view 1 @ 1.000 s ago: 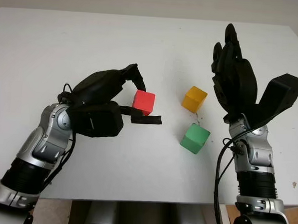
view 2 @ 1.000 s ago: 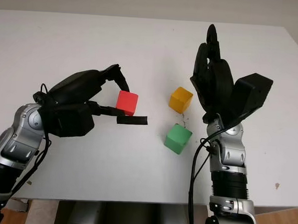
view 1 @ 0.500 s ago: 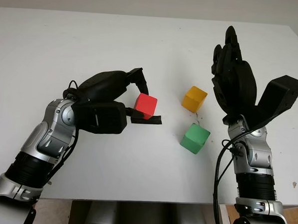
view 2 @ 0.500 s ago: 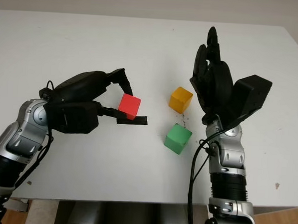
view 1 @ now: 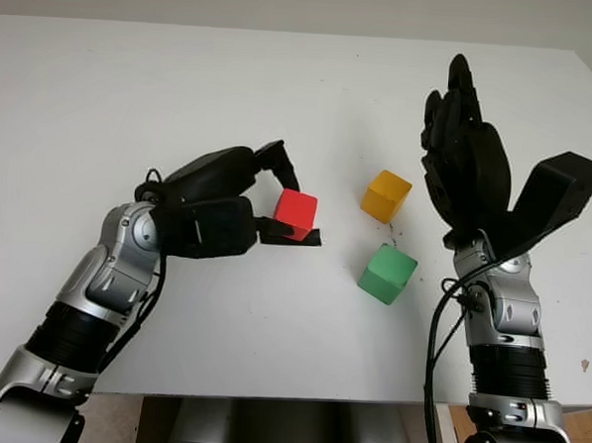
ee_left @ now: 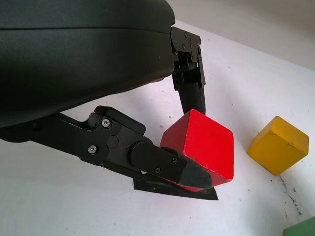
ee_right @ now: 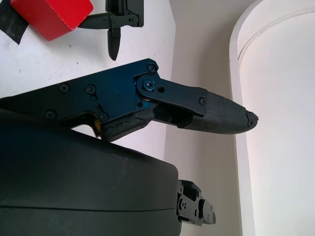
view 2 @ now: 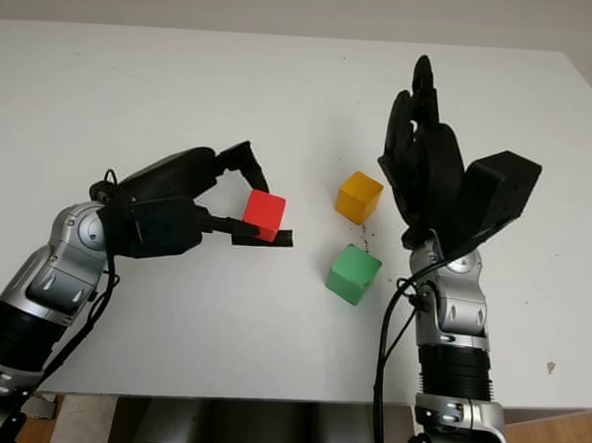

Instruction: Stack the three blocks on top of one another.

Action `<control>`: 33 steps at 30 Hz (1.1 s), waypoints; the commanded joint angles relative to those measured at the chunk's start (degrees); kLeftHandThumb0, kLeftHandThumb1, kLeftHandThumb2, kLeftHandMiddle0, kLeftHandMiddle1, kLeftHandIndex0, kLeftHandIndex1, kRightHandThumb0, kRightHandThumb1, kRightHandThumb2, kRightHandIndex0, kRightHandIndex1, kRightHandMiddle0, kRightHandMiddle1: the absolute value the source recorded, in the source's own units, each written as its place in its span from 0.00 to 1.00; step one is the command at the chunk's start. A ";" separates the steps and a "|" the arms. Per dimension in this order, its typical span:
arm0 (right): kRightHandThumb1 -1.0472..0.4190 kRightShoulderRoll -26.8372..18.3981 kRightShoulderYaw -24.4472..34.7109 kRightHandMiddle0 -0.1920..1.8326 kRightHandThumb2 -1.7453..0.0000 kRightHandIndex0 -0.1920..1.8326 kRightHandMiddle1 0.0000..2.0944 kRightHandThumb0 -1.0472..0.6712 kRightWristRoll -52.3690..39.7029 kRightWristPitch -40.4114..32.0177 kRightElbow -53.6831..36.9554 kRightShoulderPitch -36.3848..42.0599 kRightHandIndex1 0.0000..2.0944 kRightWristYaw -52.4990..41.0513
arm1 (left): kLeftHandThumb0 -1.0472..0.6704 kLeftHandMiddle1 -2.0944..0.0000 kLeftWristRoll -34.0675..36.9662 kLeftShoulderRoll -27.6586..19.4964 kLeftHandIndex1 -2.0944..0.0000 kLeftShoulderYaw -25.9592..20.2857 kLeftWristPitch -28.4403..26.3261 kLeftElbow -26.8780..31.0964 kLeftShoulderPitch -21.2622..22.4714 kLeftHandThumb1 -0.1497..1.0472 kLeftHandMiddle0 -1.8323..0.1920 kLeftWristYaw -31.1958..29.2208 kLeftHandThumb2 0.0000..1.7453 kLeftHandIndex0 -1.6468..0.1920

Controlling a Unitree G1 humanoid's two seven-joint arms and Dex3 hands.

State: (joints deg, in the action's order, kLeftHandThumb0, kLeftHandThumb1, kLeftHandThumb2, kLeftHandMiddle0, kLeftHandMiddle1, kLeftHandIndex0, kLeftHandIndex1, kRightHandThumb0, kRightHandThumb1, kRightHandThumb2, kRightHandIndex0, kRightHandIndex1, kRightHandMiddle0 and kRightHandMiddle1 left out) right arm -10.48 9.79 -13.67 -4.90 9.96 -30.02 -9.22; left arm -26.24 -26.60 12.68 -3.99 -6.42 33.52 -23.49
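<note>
L hand [view 1: 277, 206] pinches the red block [view 1: 295, 215] btwn fingers, one finger on its far side and one low at its near edge, above the white table [view 1: 134, 94] left of centre. Vs 1 s ago the block has shifted a bit to the right, toward the yellow block [view 1: 386, 195] and green block [view 1: 388, 273], and the forearm has swung in w/ it; so transport is under way, nothing stacked yet. Yellow and green sit apart from each other, near but not touching. R hand [view 1: 465, 151] is open, raised upright just right of those two, same place as before. Prob. next: set red down on the black strip.
</note>
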 commanded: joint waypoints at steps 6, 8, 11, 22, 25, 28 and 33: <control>0.00 0.01 0.25 0.00 0.60 0.00 0.00 0.17 0.01 -0.61 -1.79 0.53 0.00 0.26 | 0.36 0.97 -1.69 0.68 0.09 1.30 0.80 -0.08 -1.50 1.00 0.83 2.49 0.10 0.81; 0.00 0.00 0.31 0.00 0.61 0.00 0.00 0.17 -0.03 -0.72 -1.81 0.55 0.00 0.30 | 0.35 0.97 -2.75 0.53 0.09 1.69 1.24 -0.15 -1.76 1.00 0.83 3.41 0.10 0.81; 0.00 -0.15 0.32 0.00 0.61 0.00 0.00 0.17 -0.07 -0.66 -1.68 0.55 0.00 0.04 | 0.35 0.98 -3.93 0.45 0.10 2.12 0.98 -0.07 -2.04 1.00 0.84 4.00 0.10 0.82; 0.00 -0.04 0.39 0.00 0.61 0.00 0.00 0.17 -0.29 -0.90 -1.70 0.39 0.00 0.26 | 0.36 0.97 -5.51 0.25 0.20 2.52 -0.64 1.35 -2.55 1.00 0.83 2.95 0.07 0.81; 0.00 -0.17 0.37 0.00 0.60 0.00 0.00 0.17 -0.35 -0.72 -1.49 0.35 0.00 -0.09 | 0.32 0.98 -6.40 -0.15 0.35 3.02 -1.37 1.76 -2.32 1.00 0.85 1.96 0.05 0.83; 0.00 -0.18 0.47 0.00 0.60 0.00 0.00 0.17 -0.41 -0.60 -1.33 0.32 0.00 -0.30 | 0.28 0.98 -7.15 -0.53 0.58 3.40 -1.64 2.02 -2.12 1.00 0.88 1.16 0.05 0.84; 0.00 -0.09 0.51 0.00 0.61 0.00 0.00 0.17 -0.24 -0.46 -1.21 0.28 0.00 -0.12 | 0.23 0.98 -7.30 -1.17 0.90 3.45 -1.68 2.79 -1.95 1.00 0.93 -0.02 0.06 0.84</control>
State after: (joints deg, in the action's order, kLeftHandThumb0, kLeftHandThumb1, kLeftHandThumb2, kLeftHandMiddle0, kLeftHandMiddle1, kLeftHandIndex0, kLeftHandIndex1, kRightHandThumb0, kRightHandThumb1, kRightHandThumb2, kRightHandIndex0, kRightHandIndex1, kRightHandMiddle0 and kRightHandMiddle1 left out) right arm -10.49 9.93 -13.90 -5.55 9.34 -29.85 -9.37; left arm -33.45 -27.35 15.74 -5.64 -4.84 32.11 -23.07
